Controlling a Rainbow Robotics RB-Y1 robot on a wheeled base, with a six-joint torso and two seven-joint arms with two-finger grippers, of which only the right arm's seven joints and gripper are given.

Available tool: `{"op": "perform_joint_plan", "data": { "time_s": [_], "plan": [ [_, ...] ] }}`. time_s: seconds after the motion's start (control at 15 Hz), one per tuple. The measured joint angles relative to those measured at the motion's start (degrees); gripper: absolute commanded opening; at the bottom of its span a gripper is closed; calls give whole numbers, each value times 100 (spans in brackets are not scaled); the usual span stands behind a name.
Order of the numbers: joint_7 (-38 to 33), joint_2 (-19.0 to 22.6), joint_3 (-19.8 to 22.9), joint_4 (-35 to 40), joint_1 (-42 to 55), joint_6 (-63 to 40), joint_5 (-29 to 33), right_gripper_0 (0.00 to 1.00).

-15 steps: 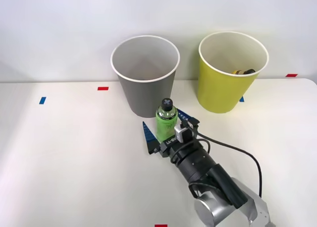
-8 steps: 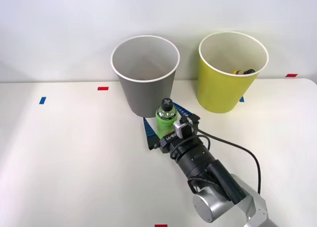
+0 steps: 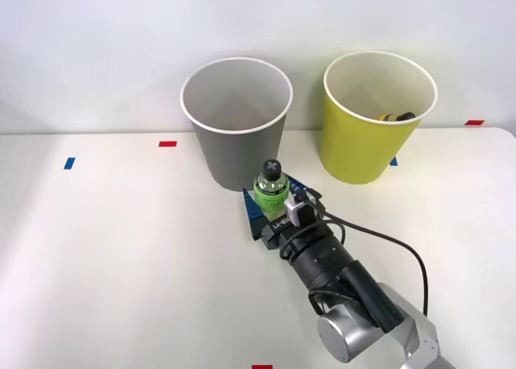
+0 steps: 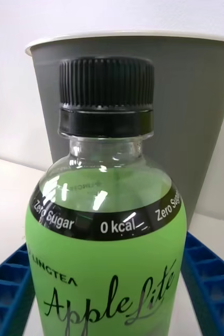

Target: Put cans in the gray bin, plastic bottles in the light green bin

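Green-labelled plastic bottle (image 3: 271,193) stands upright on the table (image 3: 121,248) between the two blue ribbed fingers (image 3: 253,207) of the right hand (image 3: 272,210), which sits well above the table surface at the end of the dark arm coming in from the near right. In the front view the fingers lie close along either side of the bottle's body; the wrist view shows the bottle (image 4: 106,231) close up, its green label flanked by a blue finger (image 4: 211,286) on each side, but whether the pads actually press on it cannot be told. The black cap (image 4: 106,94) is on and points straight up, with green liquid visible through the clear shoulder. Just behind the bottle, and nearly touching it in the front view, rises the gray bin (image 3: 235,123), whose gray wall (image 4: 195,105) forms the backdrop in the wrist view. To the robot's right of that bin, apart from it, stands the light green bin (image 3: 375,119), with a yellow-labelled bottle (image 3: 397,117) lying inside against its far wall. Small red and blue tape marks (image 3: 168,143) dot the white table.
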State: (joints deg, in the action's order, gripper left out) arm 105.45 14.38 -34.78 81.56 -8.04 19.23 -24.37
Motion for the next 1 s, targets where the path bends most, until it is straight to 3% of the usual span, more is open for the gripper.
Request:
{"op": "perform_joint_plan", "data": {
  "time_s": [0.8, 1.0],
  "plan": [
    [92, 214, 64, 17, 109, 405, 29, 0],
    [108, 322, 229, 517, 647, 541, -10, 0]
  ]
}}
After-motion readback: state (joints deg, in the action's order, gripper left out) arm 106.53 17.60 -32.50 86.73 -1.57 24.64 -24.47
